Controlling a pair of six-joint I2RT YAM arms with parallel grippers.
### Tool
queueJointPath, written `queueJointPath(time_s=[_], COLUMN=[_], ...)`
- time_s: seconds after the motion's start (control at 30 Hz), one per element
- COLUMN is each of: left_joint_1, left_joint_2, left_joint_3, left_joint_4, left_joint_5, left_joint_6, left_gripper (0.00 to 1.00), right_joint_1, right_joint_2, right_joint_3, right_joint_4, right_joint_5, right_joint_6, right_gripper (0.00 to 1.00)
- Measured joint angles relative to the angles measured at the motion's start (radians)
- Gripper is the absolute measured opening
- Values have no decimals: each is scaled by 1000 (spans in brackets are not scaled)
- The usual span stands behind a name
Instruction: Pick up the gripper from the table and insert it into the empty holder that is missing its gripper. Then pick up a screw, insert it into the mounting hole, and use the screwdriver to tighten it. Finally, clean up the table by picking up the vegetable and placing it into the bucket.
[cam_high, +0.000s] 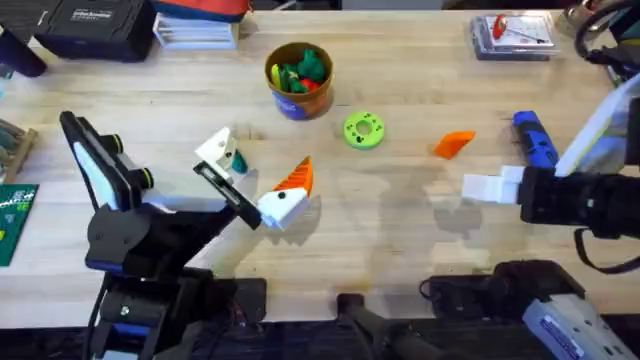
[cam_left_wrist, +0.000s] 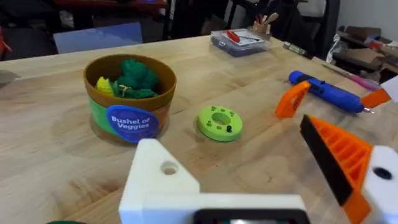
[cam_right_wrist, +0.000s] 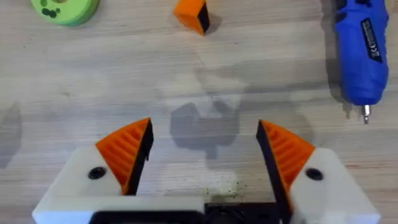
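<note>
The right gripper (cam_right_wrist: 204, 155) hangs over bare wooden table (cam_high: 400, 230) with its orange-padded fingers (cam_right_wrist: 127, 152) spread wide and empty, the blue screwdriver (cam_right_wrist: 359, 46) lying beyond its fingertips and off to one side. The left gripper (cam_left_wrist: 261, 180) is likewise spread and empty. The bucket (cam_left_wrist: 130, 99), labelled "Bushel of Veggies", stands ahead of its fingers, beside a lime-green disc (cam_left_wrist: 219, 122), the dark green vegetable still on the table by the left gripper.

The bucket (cam_left_wrist: 130, 96) carries a blue label reading "Bushel of Veggies".
</note>
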Motion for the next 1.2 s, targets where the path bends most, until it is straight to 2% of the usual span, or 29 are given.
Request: queueJointPath(time_s=[0.27, 0.57, 0.73, 1.2], left_joint_1=[0, 0, 0, 0], left_joint_2=[0, 0, 0, 0], left_joint_3=[0, 0, 0, 0], left_joint_4=[0, -13, -22, -26], left_joint_5=[24, 242, 316, 348], left_joint_6=[-3, -3, -3, -3], left_gripper=[970, 970, 970, 970], right_joint_1=[0, 0, 0, 0], right_joint_2=[0, 0, 0, 0], right_joint_3=[0, 0, 0, 0], right_joint_4=[0, 0, 0, 25], right_joint_5=[0, 0, 0, 0], right_joint_6=[0, 0, 0, 0], right_gripper=[994, 993, 994, 994])
